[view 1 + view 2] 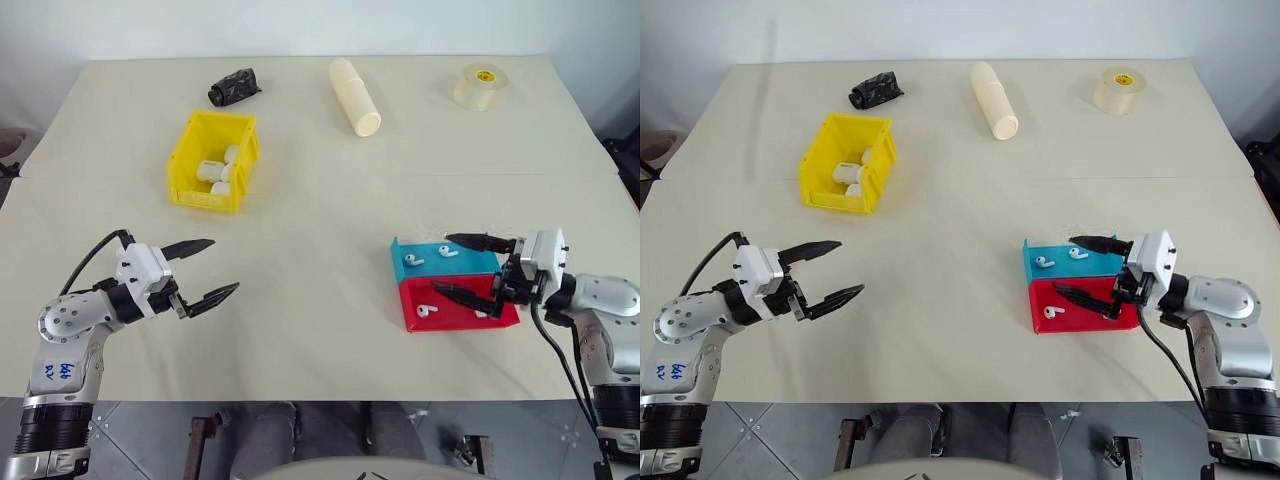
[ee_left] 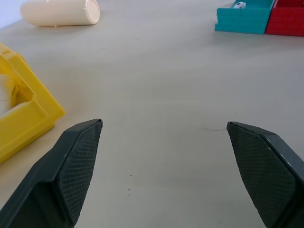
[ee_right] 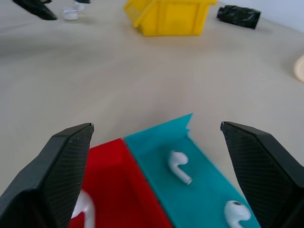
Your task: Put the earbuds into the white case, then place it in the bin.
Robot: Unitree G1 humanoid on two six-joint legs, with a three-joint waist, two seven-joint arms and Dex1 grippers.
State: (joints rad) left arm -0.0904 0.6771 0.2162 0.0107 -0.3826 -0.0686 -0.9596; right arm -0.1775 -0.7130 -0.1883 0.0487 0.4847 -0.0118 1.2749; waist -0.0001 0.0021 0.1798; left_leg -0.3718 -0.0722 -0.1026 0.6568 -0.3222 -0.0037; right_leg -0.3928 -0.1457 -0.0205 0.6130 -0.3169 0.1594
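Two white earbuds (image 1: 413,261) lie in the low blue tray (image 1: 470,263), and another earbud (image 1: 428,311) lies in the red tray (image 1: 500,318) beside it. My right gripper (image 1: 445,264) hovers open just above these trays with nothing between its fingers; in its wrist view the earbuds (image 3: 179,166) sit right below it. The yellow bin (image 1: 190,160) stands at the far left with small white rounded pieces (image 1: 218,172) inside that look like the white case. My left gripper (image 1: 222,266) hangs open and empty over bare table, nearer than the bin.
A cream cylinder (image 1: 355,96), a crumpled black item (image 1: 234,87) and a clear tape roll (image 1: 480,86) lie along the table's far side. Bare tabletop stretches between the bin and the trays. The table's front edge runs just below both arms.
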